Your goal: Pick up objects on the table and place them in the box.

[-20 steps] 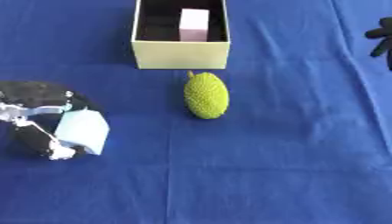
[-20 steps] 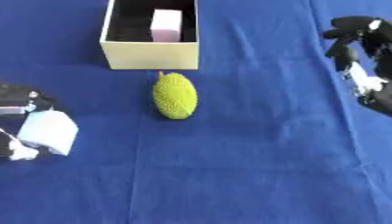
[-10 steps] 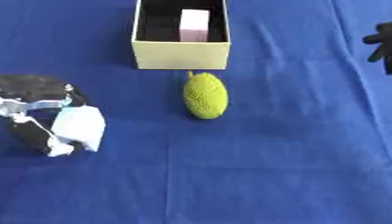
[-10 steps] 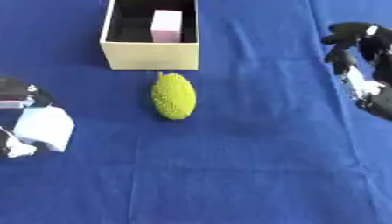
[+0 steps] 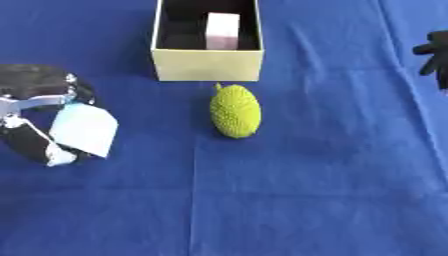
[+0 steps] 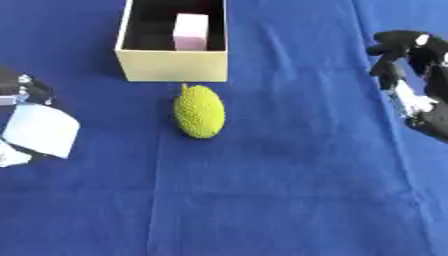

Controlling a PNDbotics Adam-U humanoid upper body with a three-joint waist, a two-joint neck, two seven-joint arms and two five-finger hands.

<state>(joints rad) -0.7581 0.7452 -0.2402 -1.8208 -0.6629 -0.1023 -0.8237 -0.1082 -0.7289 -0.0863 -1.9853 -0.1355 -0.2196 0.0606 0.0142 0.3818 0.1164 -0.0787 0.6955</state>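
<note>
Left hand [image 5: 39, 120] at the left edge, low over the blue tablecloth [image 5: 306, 190]. Fingers and thumb curled round a pale blue-white block [image 5: 84, 130], which sits tilted, one corner pointing up. Black palm left of the block, silver parts beside it.

Right hand [image 6: 411, 75] at the right edge, best seen in the right eye view. Fingers curled inward, tips pointing up and left, nothing between them. Wrist runs off toward the lower right.

Cream cardboard box [image 5: 208, 62] at top centre, open, dark inside. A pink-white block [image 5: 222, 31] stands upright in it, toward the right of the middle.

Bumpy yellow-green fruit, durian-like [image 5: 234, 111], lies on the cloth just in front of the box, long axis pointing at it, small stem near the box wall. Well apart from both hands.
</note>
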